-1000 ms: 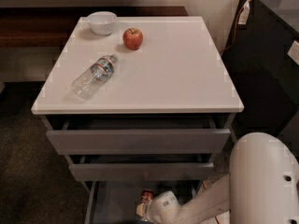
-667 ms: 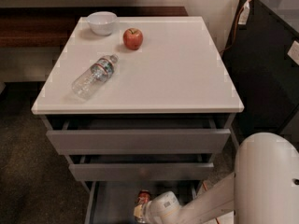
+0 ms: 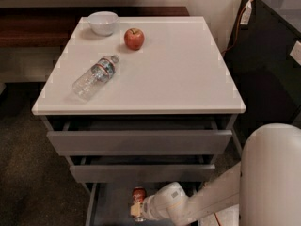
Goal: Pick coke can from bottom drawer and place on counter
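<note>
Gripper (image 3: 138, 212) has shifted slightly inside bottom drawer (image 3: 113, 206); coke can (image 3: 138, 194) is held in it. Grip is made; lift to counter (image 3: 178, 69) pending.

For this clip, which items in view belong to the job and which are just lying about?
Job: coke can, in the open bottom drawer; counter; gripper, low in that drawer, holding the can.
Lying about: water bottle on its side, apple, white bowl, all on the counter.
</note>
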{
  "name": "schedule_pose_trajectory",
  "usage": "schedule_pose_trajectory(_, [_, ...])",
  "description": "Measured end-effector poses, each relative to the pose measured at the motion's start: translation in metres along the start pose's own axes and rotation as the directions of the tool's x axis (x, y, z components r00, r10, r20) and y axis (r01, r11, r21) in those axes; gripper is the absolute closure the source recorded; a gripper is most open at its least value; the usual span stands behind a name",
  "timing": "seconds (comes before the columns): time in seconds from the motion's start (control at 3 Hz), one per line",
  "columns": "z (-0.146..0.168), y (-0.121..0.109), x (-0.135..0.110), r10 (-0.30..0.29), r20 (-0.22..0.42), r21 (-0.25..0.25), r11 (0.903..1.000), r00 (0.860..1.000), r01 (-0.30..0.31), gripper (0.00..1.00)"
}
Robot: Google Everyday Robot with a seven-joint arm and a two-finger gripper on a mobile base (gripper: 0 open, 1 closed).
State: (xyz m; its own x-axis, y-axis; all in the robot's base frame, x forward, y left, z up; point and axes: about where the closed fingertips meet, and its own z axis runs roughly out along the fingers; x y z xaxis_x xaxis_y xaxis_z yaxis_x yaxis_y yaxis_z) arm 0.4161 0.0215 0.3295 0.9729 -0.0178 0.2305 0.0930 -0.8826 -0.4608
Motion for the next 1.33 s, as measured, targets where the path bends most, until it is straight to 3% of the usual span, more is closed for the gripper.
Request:
schedule_pose_trajectory(0.33, [-0.018, -0.011, 0.006, -0.063, 0.026, 0.045, 0.9971, 0.998, 0.061, 1.0])
schedule_pose_trajectory(0.67, [-0.038, -0.024, 0.012, -0.145, 0.046, 0.072, 0.9873, 0.988, 0.142, 1.0])
schedule_pose_trajectory(1.0, [-0.061, -0.04, 0.017, -0.264, 0.091, 0.094, 0.9621, 0.96, 0.256, 1.0])
schedule_pose_trajectory(1.33, [-0.077, -0.054, 0.019, -0.369, 0.132, 0.112, 0.9277, 0.92, 0.356, 1.0])
